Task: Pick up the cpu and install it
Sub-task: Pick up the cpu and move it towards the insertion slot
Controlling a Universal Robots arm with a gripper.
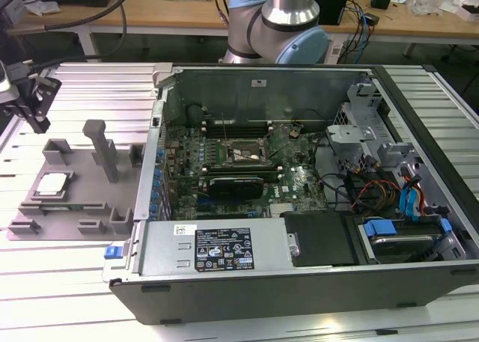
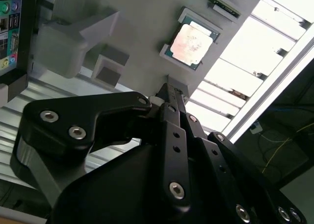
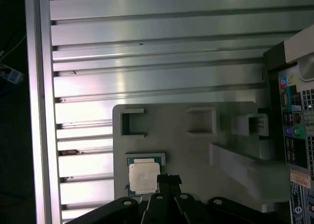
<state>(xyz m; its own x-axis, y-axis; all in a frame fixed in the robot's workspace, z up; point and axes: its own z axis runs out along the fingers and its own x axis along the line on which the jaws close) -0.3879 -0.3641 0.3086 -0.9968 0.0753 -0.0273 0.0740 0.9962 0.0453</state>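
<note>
Over at the exterior view's left edge, the claw (image 1: 37, 114) hangs above the bench (image 1: 67, 289), pointing straight down, up and away from the grey fixture (image 1: 75, 207), not touching anything. The arm's base (image 1: 277, 20) stands behind the open computer case (image 1: 262, 260), and the links between base and claw are cut off by the frame, so the pose in between is anyone's guess. In both wrist views the fingers are pressed together to a narrow tip (image 2: 170, 92) (image 3: 169, 179) with nothing pinched between them. The cpu (image 1: 51, 185) sits flat in a shallow square recess of the fixture, silver top up (image 2: 191, 44). In the first wrist view the claw tip overlaps one edge of the cpu (image 3: 143, 177), but how high above it the tip is, I can't tell. The claw's black body blocks a good chunk of the fixture in the second wrist view. Room-wise, the cpu is near the fixture's outer edge, with bare bench slats beyond it; the upright blocks (image 1: 101, 147) stand between it and the case wall, which is just beside the fixture. The dark socket (image 1: 243, 153) lies inside the case, well apart from the cpu.
</note>
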